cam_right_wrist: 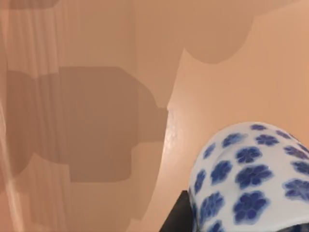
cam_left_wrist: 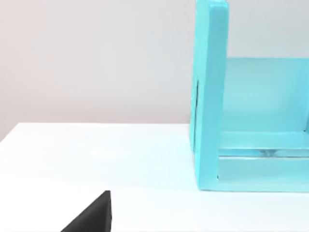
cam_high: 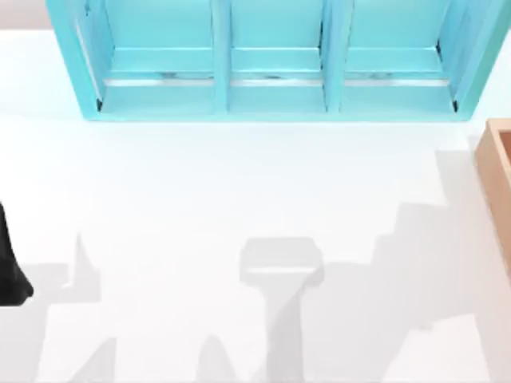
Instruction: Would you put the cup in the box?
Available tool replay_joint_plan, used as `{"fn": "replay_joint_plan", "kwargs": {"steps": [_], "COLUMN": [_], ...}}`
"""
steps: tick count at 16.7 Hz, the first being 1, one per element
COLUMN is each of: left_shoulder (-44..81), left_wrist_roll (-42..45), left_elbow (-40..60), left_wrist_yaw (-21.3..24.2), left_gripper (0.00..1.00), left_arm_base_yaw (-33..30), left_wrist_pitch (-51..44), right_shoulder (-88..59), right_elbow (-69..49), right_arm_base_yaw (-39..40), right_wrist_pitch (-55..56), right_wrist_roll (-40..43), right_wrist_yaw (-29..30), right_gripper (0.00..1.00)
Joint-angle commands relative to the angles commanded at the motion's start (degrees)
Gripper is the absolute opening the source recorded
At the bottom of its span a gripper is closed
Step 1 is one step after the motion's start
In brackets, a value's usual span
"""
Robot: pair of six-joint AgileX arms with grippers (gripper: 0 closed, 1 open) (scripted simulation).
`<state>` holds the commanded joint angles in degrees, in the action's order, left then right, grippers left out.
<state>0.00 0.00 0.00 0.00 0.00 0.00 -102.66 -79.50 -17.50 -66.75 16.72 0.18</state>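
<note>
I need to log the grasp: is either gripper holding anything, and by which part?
It cannot be told: the white cup with blue flowers sits beside a dark finger over the tan wooden box.

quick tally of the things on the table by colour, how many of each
turquoise: 1, the shelf unit
tan: 1, the box
white with blue flowers: 1, the cup, seen over the box's tan inside
total: 3
</note>
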Motion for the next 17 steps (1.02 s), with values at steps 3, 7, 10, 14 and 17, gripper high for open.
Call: {"fn": "replay_joint_plan", "kwargs": {"steps": [3,7,10,14,17], "left_shoulder": [0.0,0.0,0.0,0.0,0.0], "left_wrist_roll": [0.0,0.0,0.0,0.0,0.0], "left_elbow": [0.0,0.0,0.0,0.0,0.0], "left_wrist_yaw": [0.0,0.0,0.0,0.0,0.0], "left_gripper": [1.00,1.00,1.00,1.00,1.00], "left_arm_base_yaw": [0.0,0.0,0.0,0.0,0.0], "left_wrist_pitch": [0.0,0.0,0.0,0.0,0.0], "right_shoulder": [0.0,0.0,0.0,0.0,0.0], "right_elbow": [0.0,0.0,0.0,0.0,0.0], "right_arm_base_yaw": [0.0,0.0,0.0,0.0,0.0], "right_wrist_pitch": [0.0,0.0,0.0,0.0,0.0], "right_wrist_roll": [0.0,0.0,0.0,0.0,0.0], "right_wrist_yaw": [0.0,0.0,0.0,0.0,0.0], "right_gripper": [0.38,0.68,0.90,1.00,1.00]}}
